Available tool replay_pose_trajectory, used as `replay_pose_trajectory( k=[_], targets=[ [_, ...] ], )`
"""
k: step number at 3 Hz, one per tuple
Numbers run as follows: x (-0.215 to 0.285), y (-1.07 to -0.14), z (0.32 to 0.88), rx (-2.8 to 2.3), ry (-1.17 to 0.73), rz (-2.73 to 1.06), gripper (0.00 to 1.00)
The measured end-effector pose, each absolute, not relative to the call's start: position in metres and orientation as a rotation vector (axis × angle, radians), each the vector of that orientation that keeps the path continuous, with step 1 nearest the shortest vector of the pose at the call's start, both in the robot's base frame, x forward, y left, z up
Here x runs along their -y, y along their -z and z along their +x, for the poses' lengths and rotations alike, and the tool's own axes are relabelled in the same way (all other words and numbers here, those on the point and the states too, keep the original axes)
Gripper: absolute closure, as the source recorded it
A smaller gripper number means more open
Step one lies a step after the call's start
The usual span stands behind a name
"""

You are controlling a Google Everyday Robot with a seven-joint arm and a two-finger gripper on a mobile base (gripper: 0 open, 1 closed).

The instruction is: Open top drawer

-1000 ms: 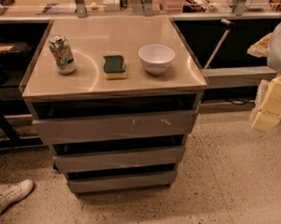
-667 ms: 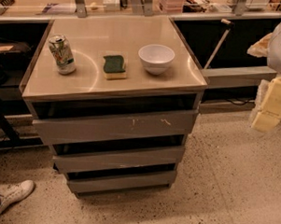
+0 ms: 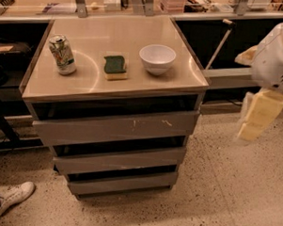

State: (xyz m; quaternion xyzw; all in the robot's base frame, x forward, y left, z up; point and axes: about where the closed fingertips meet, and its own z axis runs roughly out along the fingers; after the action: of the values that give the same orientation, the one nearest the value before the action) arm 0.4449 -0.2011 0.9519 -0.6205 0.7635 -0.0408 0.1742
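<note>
The top drawer [image 3: 115, 127] is the widest grey front under the cabinet's tabletop, marked by small pale scratches near its middle and right. A dark gap shows above it. Two narrower grey drawers [image 3: 119, 160] sit below it. My gripper [image 3: 255, 115] hangs at the right edge of the camera view, with pale yellowish fingers pointing down, to the right of the cabinet and apart from the drawer.
On the tabletop [image 3: 86, 84] stand a drink can [image 3: 62, 54], a green and yellow sponge [image 3: 115, 67] and a white bowl [image 3: 157, 59]. A person's white shoe [image 3: 10, 198] is at the lower left on the speckled floor. Dark shelving runs behind.
</note>
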Motion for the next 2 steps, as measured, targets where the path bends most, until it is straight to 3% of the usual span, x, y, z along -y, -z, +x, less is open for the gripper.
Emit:
replay_pose_trajectory(
  k=[2],
  targets=[
    [0.160, -0.824, 0.472, -2.090, 0.000, -1.913, 0.00]
  ],
)
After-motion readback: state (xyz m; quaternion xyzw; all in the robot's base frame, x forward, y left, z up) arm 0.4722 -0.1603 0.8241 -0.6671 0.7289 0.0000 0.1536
